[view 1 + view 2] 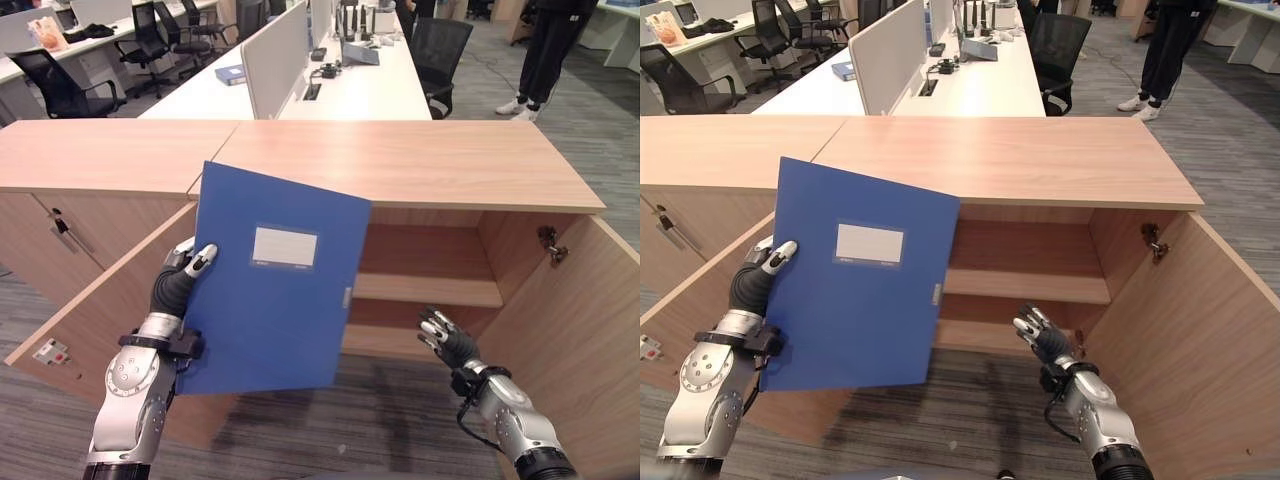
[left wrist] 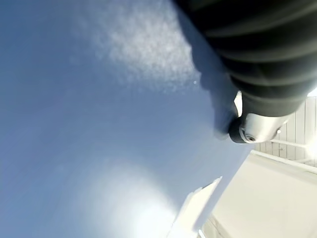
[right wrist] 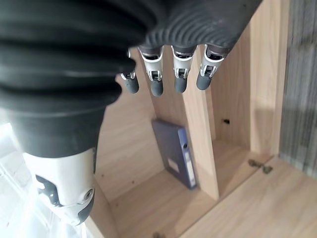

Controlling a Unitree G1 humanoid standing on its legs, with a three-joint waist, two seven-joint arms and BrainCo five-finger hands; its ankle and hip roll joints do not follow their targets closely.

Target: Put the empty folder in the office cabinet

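My left hand (image 1: 180, 283) grips the blue folder (image 1: 270, 290) by its left edge, thumb curled over the front face and the rest of the hand behind it, holding it up in front of the open office cabinet (image 1: 400, 165). The folder stands roughly upright but tilted, its upper right corner leaning toward the cabinet opening, and its pale label (image 1: 284, 247) faces me. It covers the left part of the opening and is not inside any compartment. In my left wrist view the folder's blue face (image 2: 99, 124) lies right against the hand. My right hand (image 1: 446, 338) hangs free, low in front of the cabinet's right half, fingers (image 3: 180, 82) loosely extended and grasping nothing, well apart from the folder. The cabinet has both doors swung out: the left door (image 1: 95, 310) beside my left arm, the right door (image 1: 580, 320) past my right hand. Inside, a shelf (image 1: 425, 285) divides the space into upper and lower compartments. My right wrist view shows another blue folder (image 3: 176, 151) already lying flat inside the cabinet on the shelf. Beyond the cabinet's wooden top runs a long white counter (image 1: 370, 90) with office chairs (image 1: 440, 50) near it, and a person's legs (image 1: 545, 55) stand on the carpet at the far right.
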